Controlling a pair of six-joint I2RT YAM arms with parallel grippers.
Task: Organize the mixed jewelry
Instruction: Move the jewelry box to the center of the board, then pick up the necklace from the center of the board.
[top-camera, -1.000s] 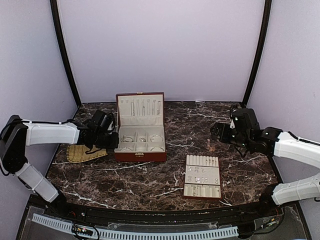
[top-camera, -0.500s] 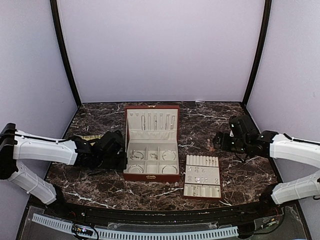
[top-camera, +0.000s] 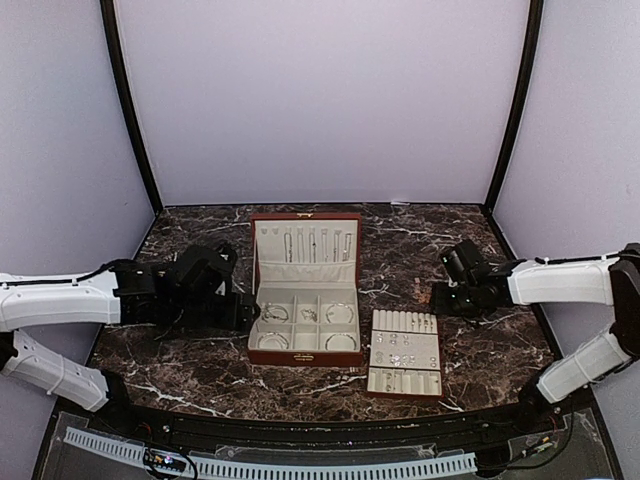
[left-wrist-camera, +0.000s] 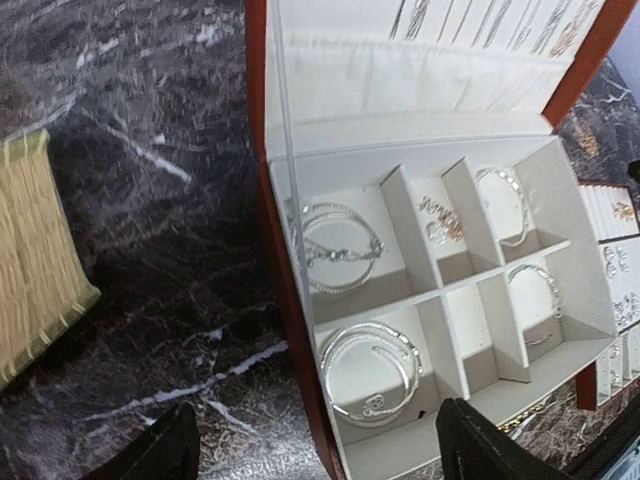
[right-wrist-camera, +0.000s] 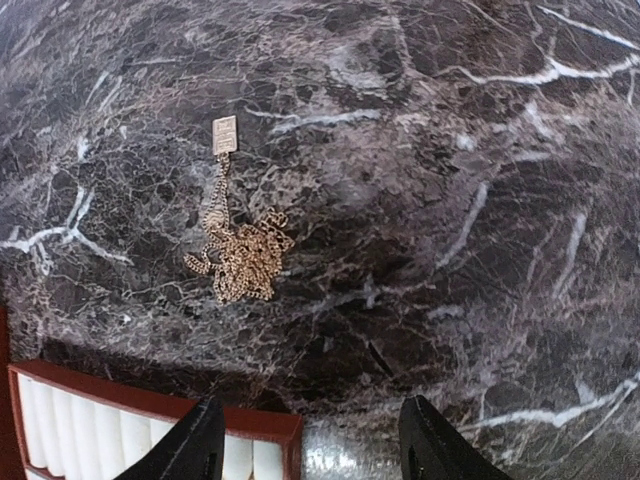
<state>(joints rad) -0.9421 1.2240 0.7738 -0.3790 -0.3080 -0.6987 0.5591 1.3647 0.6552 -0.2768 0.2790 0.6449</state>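
Note:
The red-brown jewelry box (top-camera: 290, 356) stands open at the table's middle. Silvery bangles (left-wrist-camera: 375, 372) lie in its cream compartments, another hoop (left-wrist-camera: 343, 247) sits behind, and small pieces (left-wrist-camera: 440, 215) fill a middle cell. My left gripper (left-wrist-camera: 320, 452) is open, its fingers on either side of the box's left wall (left-wrist-camera: 290, 300); from above the left gripper (top-camera: 243, 312) sits at that wall. A gold chain with a tag (right-wrist-camera: 240, 255) lies loose on the marble. My right gripper (right-wrist-camera: 312, 450) hangs open just short of it, nothing between its fingers. From above the right gripper (top-camera: 440, 297) is low over the table.
The cream slotted tray (top-camera: 376, 352) with a brown rim lies right of the box, its corner (right-wrist-camera: 150, 420) under my right fingers. The woven straw-coloured mat (left-wrist-camera: 30, 260) lies left of the box.
The box slid right and toward the front with my left gripper shut on its wall; that gripper has now opened and let go. My right gripper came down toward the chain and narrowed its jaws.

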